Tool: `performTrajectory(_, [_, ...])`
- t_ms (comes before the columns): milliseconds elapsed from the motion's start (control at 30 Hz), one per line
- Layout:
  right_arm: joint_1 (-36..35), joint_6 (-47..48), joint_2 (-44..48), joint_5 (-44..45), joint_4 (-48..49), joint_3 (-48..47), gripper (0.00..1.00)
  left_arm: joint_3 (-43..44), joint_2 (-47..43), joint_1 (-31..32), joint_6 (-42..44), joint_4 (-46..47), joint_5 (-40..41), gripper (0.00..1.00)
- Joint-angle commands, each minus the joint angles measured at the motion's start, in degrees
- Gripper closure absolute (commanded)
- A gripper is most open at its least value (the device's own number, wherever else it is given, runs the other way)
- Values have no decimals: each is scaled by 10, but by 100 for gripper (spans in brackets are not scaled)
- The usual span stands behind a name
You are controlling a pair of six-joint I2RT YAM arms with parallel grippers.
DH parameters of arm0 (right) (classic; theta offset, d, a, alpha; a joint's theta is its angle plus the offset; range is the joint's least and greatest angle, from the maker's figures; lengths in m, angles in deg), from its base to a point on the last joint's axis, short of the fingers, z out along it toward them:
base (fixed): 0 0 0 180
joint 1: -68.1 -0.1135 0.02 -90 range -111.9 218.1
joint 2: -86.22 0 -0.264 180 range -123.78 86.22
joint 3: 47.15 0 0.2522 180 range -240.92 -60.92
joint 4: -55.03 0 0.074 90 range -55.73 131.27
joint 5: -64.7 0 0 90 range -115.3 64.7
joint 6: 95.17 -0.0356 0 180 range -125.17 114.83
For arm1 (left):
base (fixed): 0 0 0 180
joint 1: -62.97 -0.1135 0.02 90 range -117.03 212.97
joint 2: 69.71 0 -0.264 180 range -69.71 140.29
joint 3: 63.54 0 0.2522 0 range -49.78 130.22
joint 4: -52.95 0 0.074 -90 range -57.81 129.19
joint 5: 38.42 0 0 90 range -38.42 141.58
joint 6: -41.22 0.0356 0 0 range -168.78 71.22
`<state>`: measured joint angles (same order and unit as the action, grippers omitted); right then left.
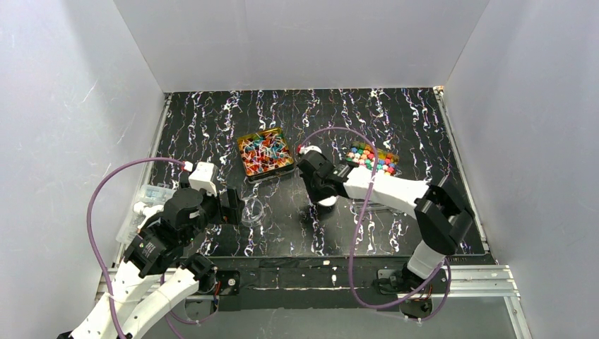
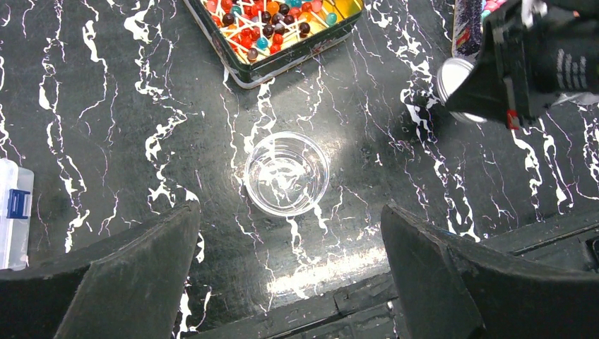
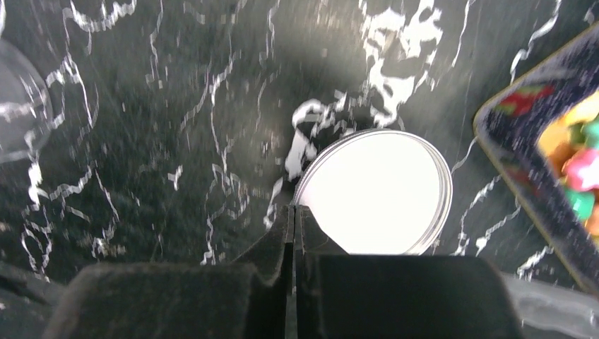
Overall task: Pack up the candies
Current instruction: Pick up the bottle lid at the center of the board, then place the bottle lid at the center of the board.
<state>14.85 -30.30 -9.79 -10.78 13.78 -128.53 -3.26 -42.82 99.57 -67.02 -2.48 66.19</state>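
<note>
left gripper [image 2: 289, 210] hangs spread wide over clear cup [image 2: 286, 173]; right gripper [image 3: 294, 212], fingers together, sits at white lid [image 3: 381, 191] edge.

The left arm [image 1: 152, 289] and the right arm [image 1: 395, 189] have white links between black joint housings. A purple cable [image 1: 99, 191] loops along each. The left end effector [image 2: 287, 209] has matte black wedge fingers [image 2: 134, 275].

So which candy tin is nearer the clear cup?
The left tin, holding red and orange sweets, just behind the clear cup. The right tin, holding pink and green cubes, sits farther away.
</note>
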Motion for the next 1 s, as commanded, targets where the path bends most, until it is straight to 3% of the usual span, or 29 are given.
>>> performTrajectory(0, [-34, -28, 53, 33, -31, 40, 99, 2, 7, 1, -2, -7, 11, 1])
performTrajectory(433, [-95, -102, 159, 66, -58, 162, 99, 3, 14, 1, -1, -7, 10, 1])
performTrajectory(867, [-128, -143, 153, 80, -46, 216, 98, 4, 22, 1, -1, -7, 9, 1])
performTrajectory(967, [-129, -144, 148, 79, -38, 227, 91, 4, 22, 1, -1, -7, 9, 1])
